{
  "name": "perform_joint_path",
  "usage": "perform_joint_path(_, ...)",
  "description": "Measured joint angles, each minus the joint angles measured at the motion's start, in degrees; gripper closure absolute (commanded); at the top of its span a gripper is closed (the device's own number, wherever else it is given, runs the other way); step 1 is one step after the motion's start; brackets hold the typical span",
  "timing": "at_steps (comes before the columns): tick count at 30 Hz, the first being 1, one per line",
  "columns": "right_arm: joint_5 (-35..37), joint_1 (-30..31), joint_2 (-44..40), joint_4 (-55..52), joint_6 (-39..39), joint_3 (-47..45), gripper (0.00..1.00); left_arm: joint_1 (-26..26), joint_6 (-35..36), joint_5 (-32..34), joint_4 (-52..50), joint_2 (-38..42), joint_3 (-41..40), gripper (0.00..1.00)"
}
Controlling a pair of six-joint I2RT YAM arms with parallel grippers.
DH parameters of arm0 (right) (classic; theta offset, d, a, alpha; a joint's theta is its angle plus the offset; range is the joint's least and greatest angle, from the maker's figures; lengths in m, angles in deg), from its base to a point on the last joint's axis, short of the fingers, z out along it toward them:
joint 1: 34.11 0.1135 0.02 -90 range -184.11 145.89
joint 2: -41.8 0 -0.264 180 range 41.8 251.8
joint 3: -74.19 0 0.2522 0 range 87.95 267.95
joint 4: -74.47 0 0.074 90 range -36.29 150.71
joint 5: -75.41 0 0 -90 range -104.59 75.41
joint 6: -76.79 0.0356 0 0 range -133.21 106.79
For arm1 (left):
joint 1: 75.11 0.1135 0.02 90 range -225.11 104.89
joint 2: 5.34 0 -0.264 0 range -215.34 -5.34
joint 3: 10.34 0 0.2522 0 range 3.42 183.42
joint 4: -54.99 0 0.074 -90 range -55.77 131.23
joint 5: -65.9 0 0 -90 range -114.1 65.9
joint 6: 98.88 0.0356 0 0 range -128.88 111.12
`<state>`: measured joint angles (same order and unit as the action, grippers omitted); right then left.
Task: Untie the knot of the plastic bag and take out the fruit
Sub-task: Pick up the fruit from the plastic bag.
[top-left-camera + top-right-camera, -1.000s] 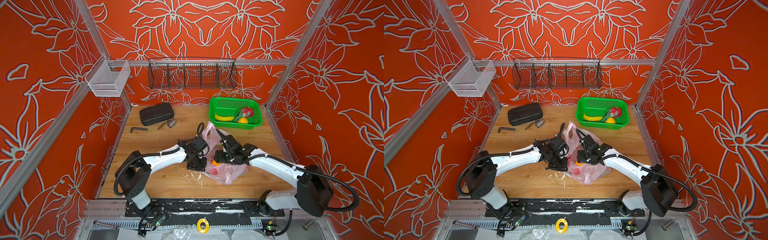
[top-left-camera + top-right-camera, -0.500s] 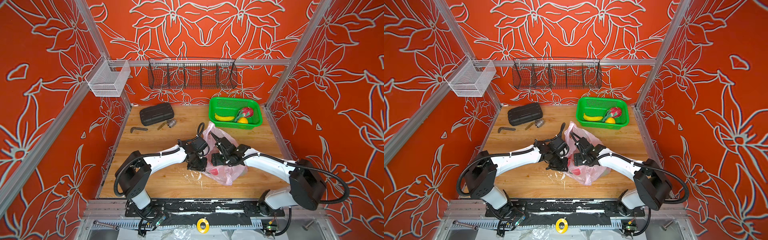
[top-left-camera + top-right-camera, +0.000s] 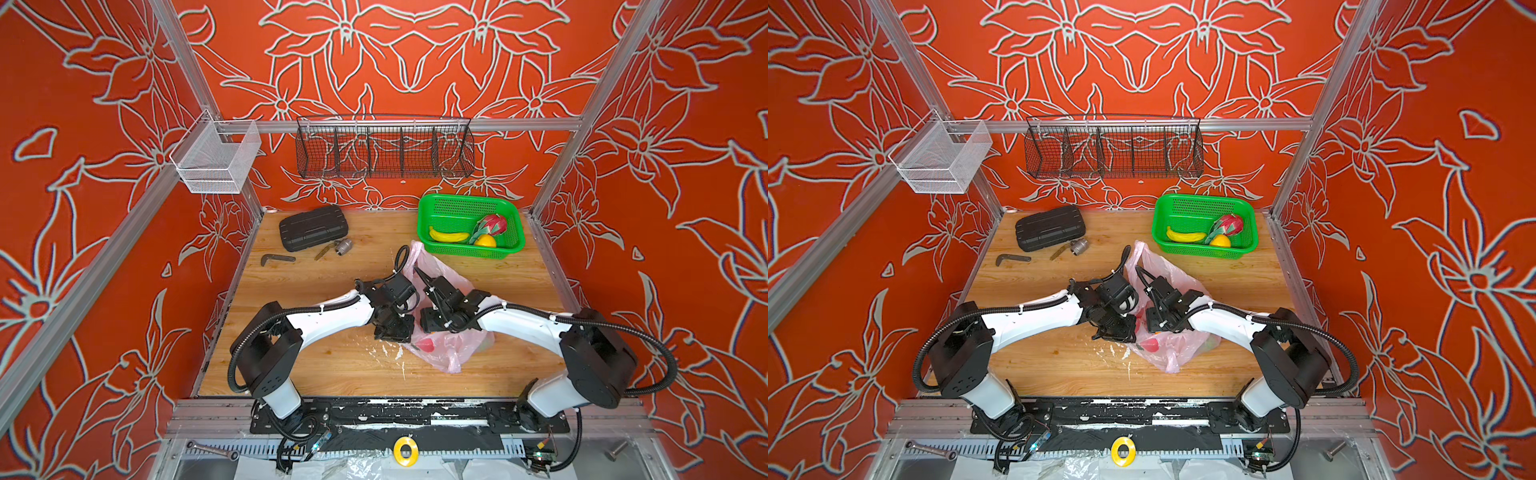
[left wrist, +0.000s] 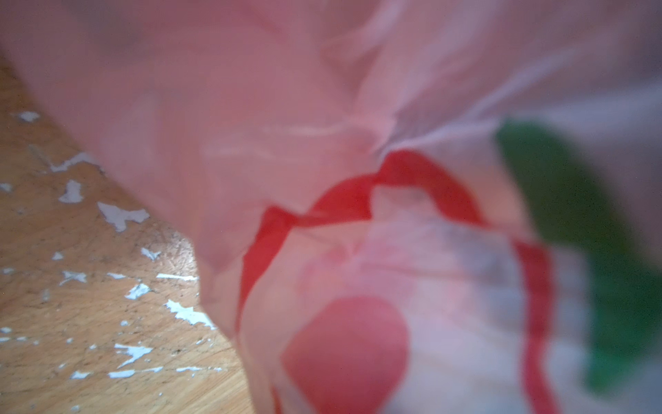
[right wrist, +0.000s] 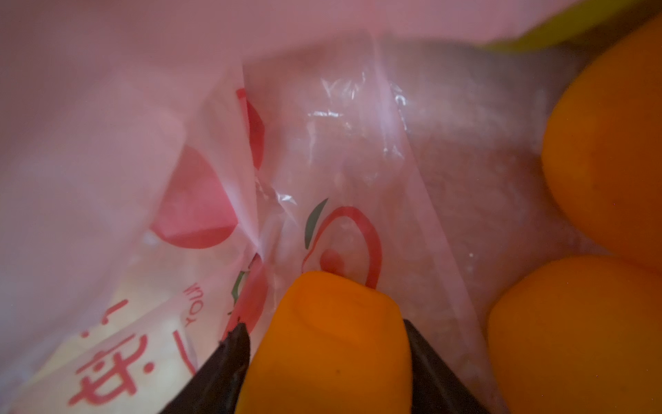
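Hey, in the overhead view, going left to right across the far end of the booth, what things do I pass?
White mesh bin → black case → green basket, with a banana then a dragon fruit inside it.

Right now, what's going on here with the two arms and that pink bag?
The plastic bag is open. The right pincer is inside it, fingers against both sides of an orange, with two more oranges beside it. The left pincer sits at the bag's edge; its grip can't be seen. A banana, a dragon fruit and a yellow fruit lie in the green basket.
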<state>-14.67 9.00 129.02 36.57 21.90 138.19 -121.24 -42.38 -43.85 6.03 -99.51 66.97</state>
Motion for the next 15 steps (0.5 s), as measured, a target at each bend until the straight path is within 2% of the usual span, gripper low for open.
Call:
perform_joint_path(3, 0.07, 0.00, 0.00, 0.24, 0.35, 0.00, 0.48, 0.00, 0.02, 0.28, 0.02, 0.00, 0.00, 0.83)
perform_joint_path(15, 2.86, -0.52, -5.68, 1.77, 3.32, -0.04, 0.49, 0.00, 0.00, 0.61, 0.17, 0.00, 0.00, 0.83)
